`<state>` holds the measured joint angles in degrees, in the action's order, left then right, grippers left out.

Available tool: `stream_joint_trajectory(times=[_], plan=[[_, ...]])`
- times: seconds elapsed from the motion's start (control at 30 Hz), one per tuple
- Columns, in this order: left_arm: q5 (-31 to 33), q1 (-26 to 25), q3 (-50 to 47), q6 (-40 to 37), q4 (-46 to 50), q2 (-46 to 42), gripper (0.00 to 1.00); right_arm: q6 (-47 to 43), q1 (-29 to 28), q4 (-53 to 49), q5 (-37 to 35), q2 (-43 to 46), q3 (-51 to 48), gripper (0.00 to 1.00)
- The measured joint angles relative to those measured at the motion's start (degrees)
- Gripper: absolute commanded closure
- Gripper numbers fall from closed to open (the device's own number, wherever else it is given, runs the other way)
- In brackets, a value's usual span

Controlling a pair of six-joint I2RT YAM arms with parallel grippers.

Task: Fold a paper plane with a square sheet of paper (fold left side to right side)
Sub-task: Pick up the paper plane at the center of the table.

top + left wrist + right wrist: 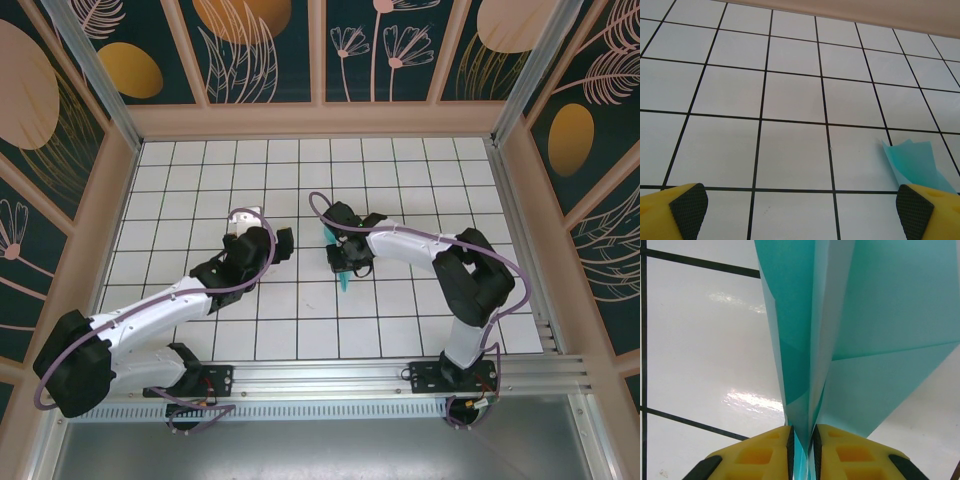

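Right wrist, creased light-turquoise paper plane (860, 315), pinched in right pincer (802, 440)

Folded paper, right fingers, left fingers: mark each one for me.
folded paper (880, 315): right wrist view, on its broad creased flap.
right fingers (855, 457): right wrist view, on one yellow finger beside the pinched paper.
left fingers (685, 207): left wrist view, on one finger's black pad.

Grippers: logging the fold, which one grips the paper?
The right gripper, jaws pinched on the folded paper plane; the left gripper stands wide open, holding nothing.
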<state>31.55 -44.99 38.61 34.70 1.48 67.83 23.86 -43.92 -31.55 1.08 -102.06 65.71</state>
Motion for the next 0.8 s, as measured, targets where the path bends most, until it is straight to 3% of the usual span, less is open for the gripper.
stream_joint_trajectory(times=[0.8], plan=[[-0.4, 0.0, 0.0, 0.0, 0.0, 0.7, 0.02, 0.0, 0.9, 0.4, 2.0, 3.5, -3.8, 0.67]])
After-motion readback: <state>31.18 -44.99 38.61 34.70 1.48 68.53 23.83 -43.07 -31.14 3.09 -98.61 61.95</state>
